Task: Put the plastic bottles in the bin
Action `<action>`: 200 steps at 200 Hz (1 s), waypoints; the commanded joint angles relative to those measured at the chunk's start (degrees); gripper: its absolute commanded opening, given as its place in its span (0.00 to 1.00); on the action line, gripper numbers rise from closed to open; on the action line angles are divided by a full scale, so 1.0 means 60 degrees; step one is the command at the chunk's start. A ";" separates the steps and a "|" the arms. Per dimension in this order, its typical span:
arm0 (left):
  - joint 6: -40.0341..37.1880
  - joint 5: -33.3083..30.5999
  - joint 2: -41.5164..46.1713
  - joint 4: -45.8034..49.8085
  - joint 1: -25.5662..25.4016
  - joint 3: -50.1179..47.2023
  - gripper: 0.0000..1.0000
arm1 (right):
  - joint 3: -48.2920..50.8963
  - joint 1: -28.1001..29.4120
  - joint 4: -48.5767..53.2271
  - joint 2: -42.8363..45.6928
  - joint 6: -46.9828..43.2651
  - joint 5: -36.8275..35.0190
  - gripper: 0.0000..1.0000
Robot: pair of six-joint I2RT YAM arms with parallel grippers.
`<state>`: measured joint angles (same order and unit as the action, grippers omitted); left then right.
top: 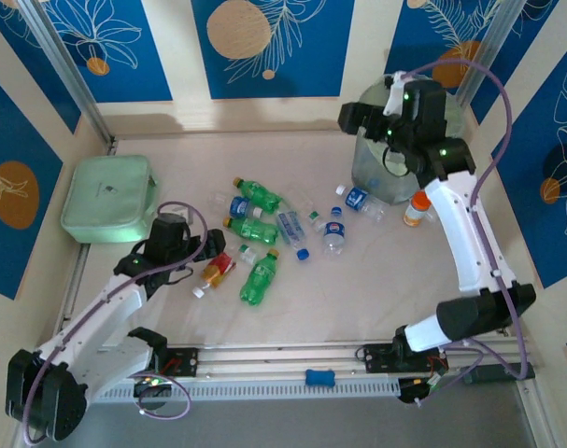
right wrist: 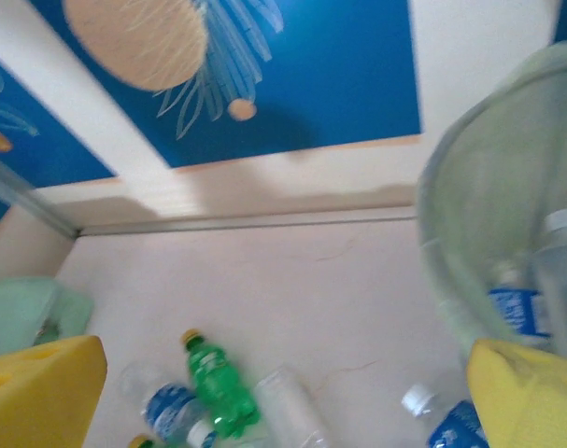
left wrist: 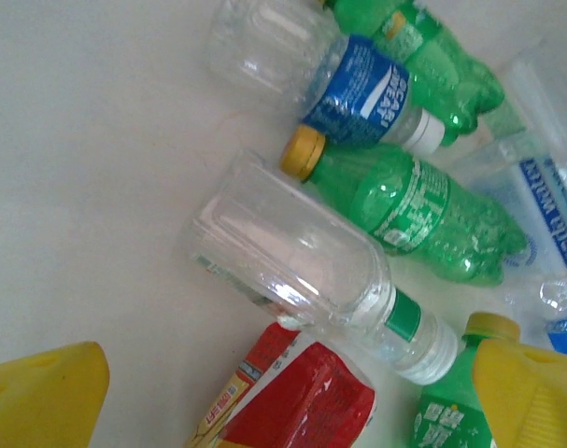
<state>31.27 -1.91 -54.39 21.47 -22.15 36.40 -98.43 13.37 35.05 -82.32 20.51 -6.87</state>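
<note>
Top external view: the right gripper point(top: 365, 117) hangs over the bin point(top: 369, 177) at the far right of the table point(top: 190, 159), its jaws spread wide with nothing between them. The right wrist camera shows clear blue-labelled bottles point(right wrist: 518, 308) lying inside the bin. The left gripper point(top: 206, 248), also spread wide and pinching nothing, hovers above the plastic bottles point(top: 262, 229) scattered mid-table.

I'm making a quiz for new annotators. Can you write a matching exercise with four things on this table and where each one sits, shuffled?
Things
1. bin
2. mint-green box
3. orange-capped bottle
4. red-labelled bottle

Places
A. far left
B. near side, left of centre
C. back right
D. beside the bin, to its right

Pairs: 1-C, 2-A, 3-D, 4-B
</note>
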 commanded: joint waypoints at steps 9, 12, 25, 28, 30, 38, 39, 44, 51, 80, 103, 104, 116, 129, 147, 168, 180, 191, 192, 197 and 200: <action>-0.0748 0.0463 -0.0376 0.1453 -0.0171 0.0662 0.99 | 0.1952 0.0772 -0.1322 0.0819 0.0385 0.0901 0.99; -0.0775 0.0465 -0.0408 0.1534 -0.0195 0.0701 0.99 | 0.2144 0.0876 -0.1393 0.0926 0.0345 0.0910 0.99; -0.0882 0.0429 -0.0515 0.1921 -0.0330 0.0848 0.99 | 0.2943 0.1292 -0.1587 0.1286 0.0329 0.0688 0.99; -0.0896 0.0415 -0.0539 0.2016 -0.0367 0.0880 0.99 | 0.3101 0.1369 -0.1605 0.1352 0.0331 0.0627 0.99; -0.0910 0.0409 -0.0557 0.2075 -0.0384 0.0903 0.99 | 0.3181 0.1414 -0.1600 0.1389 0.0331 0.0610 0.99; -0.0986 0.0392 -0.0613 0.2299 -0.0472 0.0945 0.99 | 0.3529 0.1573 -0.1552 0.1509 0.0390 0.0590 0.99; -0.0989 0.0385 -0.0615 0.2326 -0.0485 0.0947 0.99 | 0.3566 0.1592 -0.1543 0.1529 0.0397 0.0582 0.99; -0.1006 0.0354 -0.0639 0.2435 -0.0556 0.0950 0.99 | 0.3763 0.1669 -0.1480 0.1579 0.0450 0.0575 0.99; -0.1021 0.0309 -0.0648 0.2558 -0.0651 0.0938 0.99 | 0.3989 0.1785 -0.1361 0.1619 0.0565 0.0507 0.99; -0.0929 0.0364 -0.0661 0.2734 -0.0945 0.0678 0.99 | 0.5088 0.2160 -0.1530 0.1658 0.1146 0.0634 0.99; -0.0807 0.0436 -0.0810 0.2763 -0.1194 0.0457 0.99 | 0.5930 0.2536 -0.1987 0.1481 0.1754 0.0613 0.99; -0.0797 0.0443 -0.0816 0.2771 -0.1197 0.0454 0.99 | 0.5960 0.2564 -0.2003 0.1470 0.1775 0.0593 0.99; -0.0766 0.0478 -0.0920 0.2764 -0.1373 0.0382 0.99 | 0.6273 0.2878 -0.2135 0.1416 0.1957 0.0119 0.99; -0.0758 0.0326 -0.1044 0.2742 -0.1594 0.0332 0.99 | 0.6567 0.3162 -0.2362 0.1416 0.2064 -0.0243 0.99; -0.0813 0.0195 -0.1260 0.2584 -0.1800 0.0224 0.99 | 0.6786 0.3348 -0.2682 0.1323 0.2235 -0.0179 0.99; -0.0929 0.0128 -0.1718 0.2347 -0.1874 0.0215 0.99 | 0.6891 0.3510 -0.2957 0.1183 0.2311 -0.0046 0.99; -0.1017 0.0050 -0.2026 0.2296 -0.1915 0.0317 0.99 | 0.6952 0.3625 -0.3102 0.1166 0.2285 -0.0107 0.99; -0.1091 -0.0099 -0.2293 0.2255 -0.1947 0.0388 0.99 | 0.7053 0.3701 -0.3277 0.1198 0.2244 -0.0143 0.99; -0.1100 -0.0117 -0.2319 0.2246 -0.1954 0.0390 0.99 | 0.7056 0.3710 -0.3285 0.1204 0.2232 -0.0143 0.99; -0.1129 -0.0205 -0.2420 0.2202 -0.1973 0.0406 0.99 | 0.7095 0.3727 -0.3353 0.1202 0.2229 -0.0143 0.99; -0.1138 -0.0226 -0.2491 0.2174 -0.1989 0.0407 0.99 | 0.7103 0.3733 -0.3371 0.1197 0.2233 -0.0154 0.99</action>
<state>26.37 -0.89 -66.98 35.38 -33.23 38.61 -57.01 34.81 18.59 -75.02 33.10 -7.20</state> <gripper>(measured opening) 0.993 0.991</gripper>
